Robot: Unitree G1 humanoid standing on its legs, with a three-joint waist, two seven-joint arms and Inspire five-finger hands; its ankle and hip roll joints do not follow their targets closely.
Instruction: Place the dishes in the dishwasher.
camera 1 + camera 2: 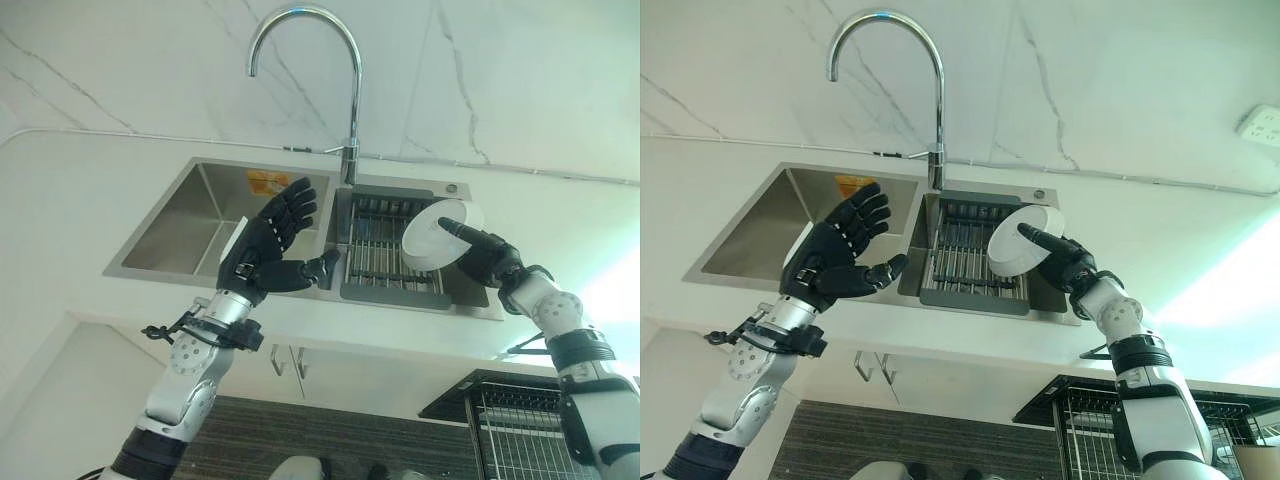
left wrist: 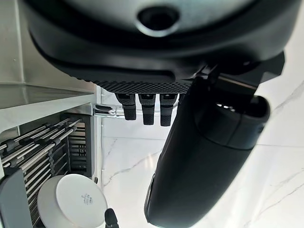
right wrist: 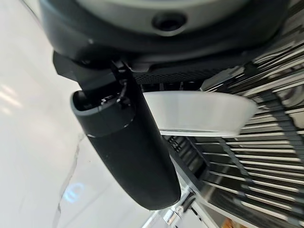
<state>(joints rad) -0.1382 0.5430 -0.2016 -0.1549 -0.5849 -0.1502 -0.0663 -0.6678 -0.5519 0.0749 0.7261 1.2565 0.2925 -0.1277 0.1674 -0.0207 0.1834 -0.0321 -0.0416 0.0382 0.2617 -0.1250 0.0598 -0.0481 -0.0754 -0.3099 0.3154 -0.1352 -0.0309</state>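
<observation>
If pinched only at its rim between thumb and fingers of the right hand (image 1: 485, 255), the white bowl (image 1: 437, 235) in the sink rack (image 1: 385, 255) may slip during the swing down to the dishwasher basket (image 1: 520, 435), while the left hand (image 1: 268, 248) hovers spread and empty.

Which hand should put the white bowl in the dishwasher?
Probably the right hand: it is already closing on the white bowl in the sink rack, and the dishwasher rack sits below it. The left hand is open, holding nothing.
</observation>
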